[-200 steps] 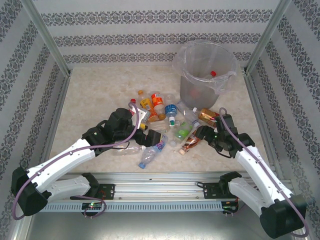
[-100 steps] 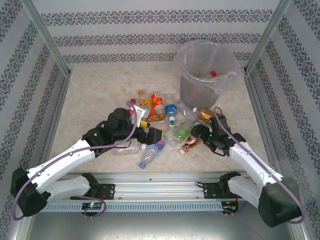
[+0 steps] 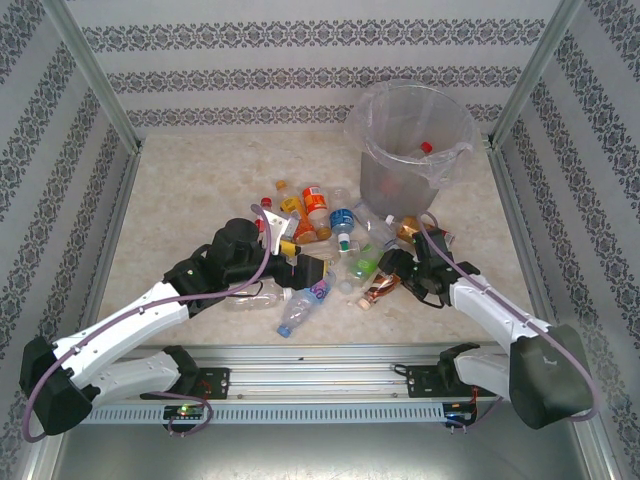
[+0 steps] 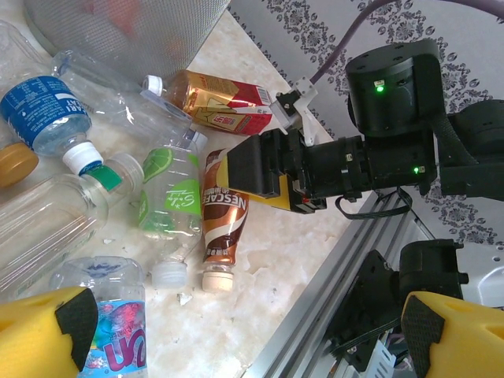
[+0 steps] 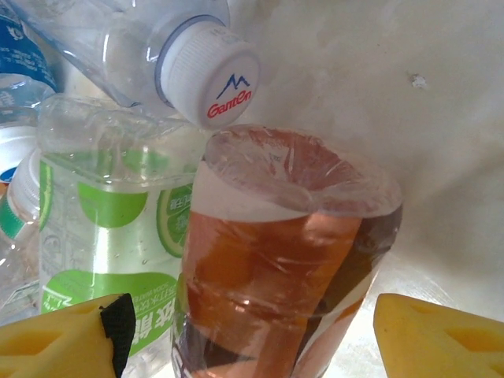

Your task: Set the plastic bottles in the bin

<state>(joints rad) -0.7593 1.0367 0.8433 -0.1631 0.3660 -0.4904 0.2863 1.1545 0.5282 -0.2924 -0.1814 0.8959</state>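
Lying in a loose heap on the table point(image 3: 200, 190), the bottles point(image 3: 325, 235) sit near the middle, just near-left of the bin point(image 3: 385, 185). The bin stands at the far right, with a clear bag folded over its rim. 1 red-capped bottle point(image 3: 424, 149) lies inside it.

The left gripper point(image 4: 248, 335) hovers at the near left edge of the heap, pointing right. Its 2 yellow fingertips point(image 4: 449, 331) stand wide apart with nothing held. A bottle with a blue and pink label, the pink bottle point(image 4: 118, 346), lies just beside the left one.

The right gripper point(image 5: 248, 339) is low at the near right edge of the heap, facing left. Its jaws are spread, 1 on each side of the base end of the brown bottle point(image 5: 291, 252). Gaps show on both sides, so they are not clamped on it. The brown bottle lies flat, its pale cap toward the near rail point(image 3: 320, 355).

The green bottle point(image 5: 102, 260) lies touching the brown bottle's left side. A clear bottle's white cap point(image 5: 209, 71) rests against the tops of both. The gold bottle point(image 4: 224, 106), with a gold and red label, lies between the right gripper and the bin. The blue bottle point(image 4: 35, 106) lies farther left in the heap.
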